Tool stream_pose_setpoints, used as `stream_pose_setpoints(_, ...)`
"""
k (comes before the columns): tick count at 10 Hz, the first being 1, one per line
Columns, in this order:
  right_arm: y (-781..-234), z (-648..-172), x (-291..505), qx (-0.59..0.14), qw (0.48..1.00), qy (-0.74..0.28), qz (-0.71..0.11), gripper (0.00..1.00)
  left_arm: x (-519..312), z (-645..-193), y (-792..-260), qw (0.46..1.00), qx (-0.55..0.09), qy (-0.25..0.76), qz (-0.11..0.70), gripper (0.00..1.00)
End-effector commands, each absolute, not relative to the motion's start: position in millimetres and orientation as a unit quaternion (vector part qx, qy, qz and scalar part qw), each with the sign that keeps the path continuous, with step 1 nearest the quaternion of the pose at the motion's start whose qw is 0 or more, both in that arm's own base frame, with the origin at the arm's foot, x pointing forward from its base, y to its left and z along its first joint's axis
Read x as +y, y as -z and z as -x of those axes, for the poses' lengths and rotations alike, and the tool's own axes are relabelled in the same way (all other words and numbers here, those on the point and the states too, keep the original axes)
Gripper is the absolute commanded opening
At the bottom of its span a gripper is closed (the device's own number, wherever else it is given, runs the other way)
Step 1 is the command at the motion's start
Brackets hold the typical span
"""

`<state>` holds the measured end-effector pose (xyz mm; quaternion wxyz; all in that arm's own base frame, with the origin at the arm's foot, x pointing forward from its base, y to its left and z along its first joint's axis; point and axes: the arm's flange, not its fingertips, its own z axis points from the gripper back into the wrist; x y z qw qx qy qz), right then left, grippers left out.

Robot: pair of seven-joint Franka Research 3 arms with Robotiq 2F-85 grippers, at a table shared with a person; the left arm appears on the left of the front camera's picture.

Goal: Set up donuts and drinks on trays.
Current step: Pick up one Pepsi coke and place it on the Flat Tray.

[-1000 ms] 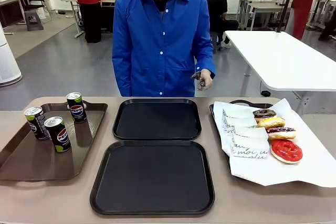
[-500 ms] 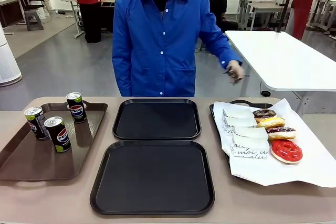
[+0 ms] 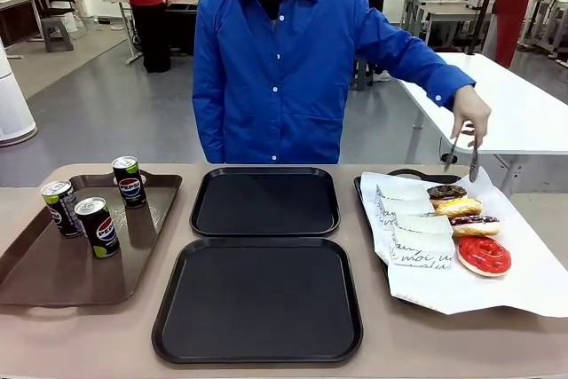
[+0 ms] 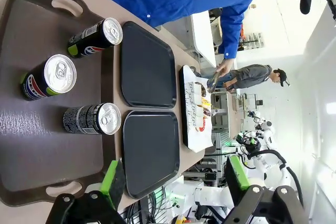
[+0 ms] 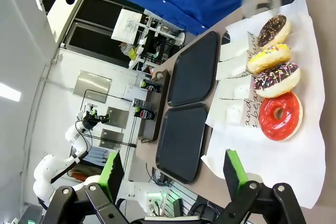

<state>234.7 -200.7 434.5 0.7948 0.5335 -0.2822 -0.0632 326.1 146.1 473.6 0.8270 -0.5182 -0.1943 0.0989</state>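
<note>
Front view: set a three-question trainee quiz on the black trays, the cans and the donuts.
1. True or false: the two black square plastic trays already carry donuts.
2. How many slim black Pepsi cans stand on the long glossy brown tray?
3. What does the person's hand hold near the frosted ring donuts on the white paper?
A. metal tongs
B. a can
C. a paper sleeve

Key: 1 false; 2 three; 3 A.
</note>
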Motion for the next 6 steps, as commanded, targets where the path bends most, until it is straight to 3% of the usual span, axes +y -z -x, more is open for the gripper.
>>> stream_pose_setpoints(1, -434, -234, -203, -0.29, 0.788, 0.059, -0.539, 1.0, 145, -327, -474, 0.825, -0.198, -0.099, 0.521, 1.0)
stream_pose_setpoints(3, -434, -234, -203, -0.29, 0.788, 0.059, -0.539, 1.0, 146, -326, -474, 0.827, -0.194, -0.099, 0.518, 1.0)
stream_pose_setpoints(6, -434, -234, -203, -0.29, 0.788, 0.059, -0.539, 1.0, 105, -332, -519, 0.905, -0.185, 0.0, 0.382, 1.0)
